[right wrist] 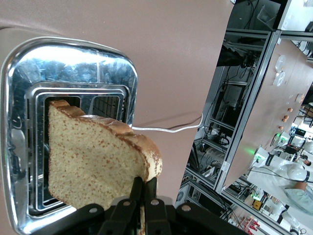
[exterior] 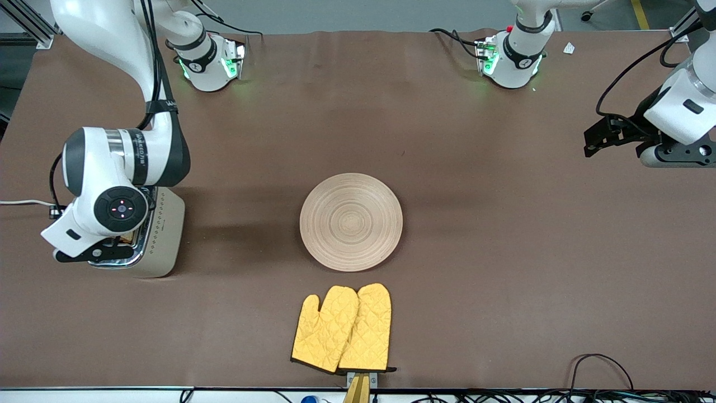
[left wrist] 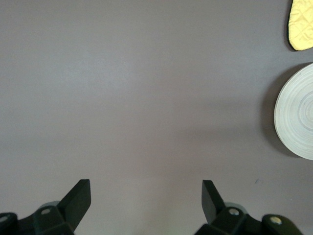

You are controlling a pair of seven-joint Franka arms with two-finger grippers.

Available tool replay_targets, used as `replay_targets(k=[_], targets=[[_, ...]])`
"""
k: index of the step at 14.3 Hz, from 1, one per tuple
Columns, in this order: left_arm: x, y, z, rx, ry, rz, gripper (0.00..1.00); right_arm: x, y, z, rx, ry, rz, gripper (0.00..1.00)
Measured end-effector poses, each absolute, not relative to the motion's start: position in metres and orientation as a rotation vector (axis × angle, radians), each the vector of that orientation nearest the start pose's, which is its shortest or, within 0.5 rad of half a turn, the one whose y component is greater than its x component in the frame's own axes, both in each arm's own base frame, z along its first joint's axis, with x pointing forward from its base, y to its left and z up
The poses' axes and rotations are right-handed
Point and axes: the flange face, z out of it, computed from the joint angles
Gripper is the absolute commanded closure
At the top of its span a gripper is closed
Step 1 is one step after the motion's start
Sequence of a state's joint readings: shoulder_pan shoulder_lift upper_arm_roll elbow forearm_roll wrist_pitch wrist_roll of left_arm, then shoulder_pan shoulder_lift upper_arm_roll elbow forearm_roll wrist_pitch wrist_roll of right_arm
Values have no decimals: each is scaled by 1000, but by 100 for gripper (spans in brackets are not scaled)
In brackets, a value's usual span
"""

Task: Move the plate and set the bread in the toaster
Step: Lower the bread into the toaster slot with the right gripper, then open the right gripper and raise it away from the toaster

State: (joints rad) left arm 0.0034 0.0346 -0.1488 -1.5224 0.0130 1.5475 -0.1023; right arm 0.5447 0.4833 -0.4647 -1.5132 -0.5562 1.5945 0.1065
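My right gripper [right wrist: 143, 196] is clamped on the bread [right wrist: 95, 164], pinching its crust edge, and hangs directly over the toaster [exterior: 162, 238], which stands at the right arm's end of the worktop [exterior: 503, 252]. The slice is upright, its broad face running along the slot, its long axis in line with the chrome top's long side, and its lower edge just at the slot mouth; I cannot tell whether it touches the slot walls. The toaster's long axis runs from 12 to 6 o'clock in the front view, its white cord [exterior: 22, 202] leaving toward 9 o'clock. The plate [exterior: 351, 221] lies flat mid-worktop, at 3 o'clock from the toaster and well apart from it, with bare brown cloth all round its rim. A pair of yellow oven mitts [exterior: 342, 329] lies at 6 o'clock from the plate, near the worktop's front edge, cuffs toward that edge. My left gripper [left wrist: 146, 198] waits with its fingers spread wide and holding nothing, over bare cloth at the left arm's end, well clear of the plate.
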Motion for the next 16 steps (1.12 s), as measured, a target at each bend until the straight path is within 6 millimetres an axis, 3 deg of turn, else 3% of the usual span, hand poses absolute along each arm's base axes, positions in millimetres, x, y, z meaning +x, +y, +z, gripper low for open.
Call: replay_targets(k=[5,12,14,16], targets=[[557,-79,628,-3132,67,10,0,647,51,392,2340,52,-304,86],[556,-79,628,-3132,69,9,0,648,55,376,2526,-40,-323,33],[556,-80,628,-3132,69,9,0,648,53,380,2623,-99,-331,24],[556,-80,628,-3132,70,8,0,648,44,405,2722,-161,-303,20]])
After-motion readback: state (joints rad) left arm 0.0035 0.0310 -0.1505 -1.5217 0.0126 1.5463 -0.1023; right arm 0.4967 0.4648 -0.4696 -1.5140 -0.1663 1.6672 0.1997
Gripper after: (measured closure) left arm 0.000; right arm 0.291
